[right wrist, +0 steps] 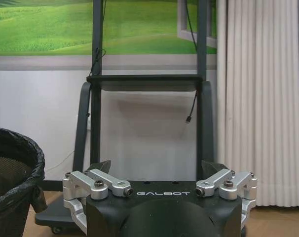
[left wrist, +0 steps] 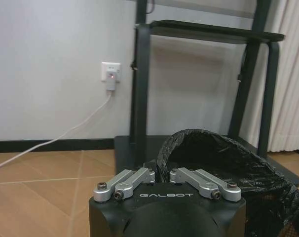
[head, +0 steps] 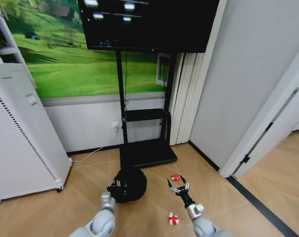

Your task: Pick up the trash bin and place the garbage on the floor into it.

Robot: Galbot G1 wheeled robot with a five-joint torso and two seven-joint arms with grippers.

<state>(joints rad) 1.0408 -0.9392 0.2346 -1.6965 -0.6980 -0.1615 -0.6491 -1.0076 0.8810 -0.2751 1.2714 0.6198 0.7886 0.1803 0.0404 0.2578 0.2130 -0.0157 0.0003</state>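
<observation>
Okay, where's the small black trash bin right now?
In the head view, the small black trash bin sits on the wood floor just in front of the black TV stand base, with the left gripper at its rim.

I'm in an indoor room that looks like an office or demo space: wood-look floor [head: 268, 173], a big dark screen [head: 149, 24] on a black wheeled stand [head: 147, 148], a green meadow mural [head: 90, 64], a white perforated appliance [head: 21, 143] and pale pleated curtains [right wrist: 260, 98].
</observation>
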